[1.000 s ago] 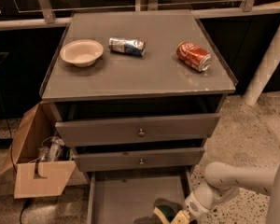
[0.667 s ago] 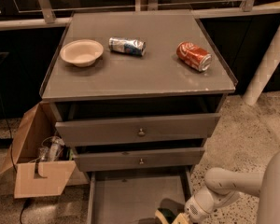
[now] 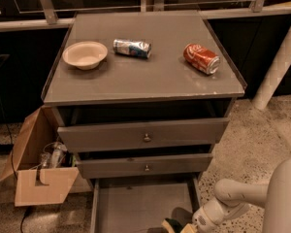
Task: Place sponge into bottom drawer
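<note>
Cabinet: a grey unit with three drawers stands at the centre of the frame.

Worktop (image 3: 150, 84): carries three items.
- A pale bowl (image 3: 85, 54) sits upright at upper left.
- A crushed blue and silver can (image 3: 131, 47) lies on its side just right of the bowl.
- A red soda can (image 3: 201, 58) lies on its side at upper right, well apart from the other two.

Upper drawers: the top drawer (image 3: 116, 136) and the middle drawer (image 3: 111, 167) each have a small knob, and both stand slightly out.

Bottom drawer (image 3: 136, 205): pulled out toward the lower edge of the frame, with its flat grey floor exposed.

Sponge (image 3: 173, 223): located at the lower right of the bottom drawer, at the lower edge of the frame, dark green side up.

Gripper (image 3: 188, 228): located at the lower edge of the frame, directly right of the sponge and against it. Its state cannot be told. The white arm (image 3: 235, 195) enters from lower right.

Floor: an open cardboard box (image 3: 43, 183) stands at lower left, beside the cabinet.
</note>
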Robot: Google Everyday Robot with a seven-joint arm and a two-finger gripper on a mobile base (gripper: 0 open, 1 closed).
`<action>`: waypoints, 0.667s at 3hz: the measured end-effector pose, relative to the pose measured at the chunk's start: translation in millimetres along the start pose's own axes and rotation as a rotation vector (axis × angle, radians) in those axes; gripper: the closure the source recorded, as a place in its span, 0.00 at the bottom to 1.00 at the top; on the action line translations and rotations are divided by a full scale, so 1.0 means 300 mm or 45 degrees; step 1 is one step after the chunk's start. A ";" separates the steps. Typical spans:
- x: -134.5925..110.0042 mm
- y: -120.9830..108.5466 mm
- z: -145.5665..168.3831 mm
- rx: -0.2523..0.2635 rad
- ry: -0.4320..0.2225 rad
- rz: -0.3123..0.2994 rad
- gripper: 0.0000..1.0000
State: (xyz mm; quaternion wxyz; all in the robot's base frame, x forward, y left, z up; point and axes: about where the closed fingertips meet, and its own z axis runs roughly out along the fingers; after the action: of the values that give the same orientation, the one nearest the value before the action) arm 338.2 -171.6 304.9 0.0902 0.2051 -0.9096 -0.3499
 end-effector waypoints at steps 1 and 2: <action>-0.030 -0.022 0.048 -0.029 -0.048 0.029 1.00; -0.107 -0.057 0.086 -0.051 -0.121 0.051 1.00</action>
State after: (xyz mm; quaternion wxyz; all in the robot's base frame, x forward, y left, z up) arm 364.4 -153.7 273.8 0.0579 0.1681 -0.9096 -0.3755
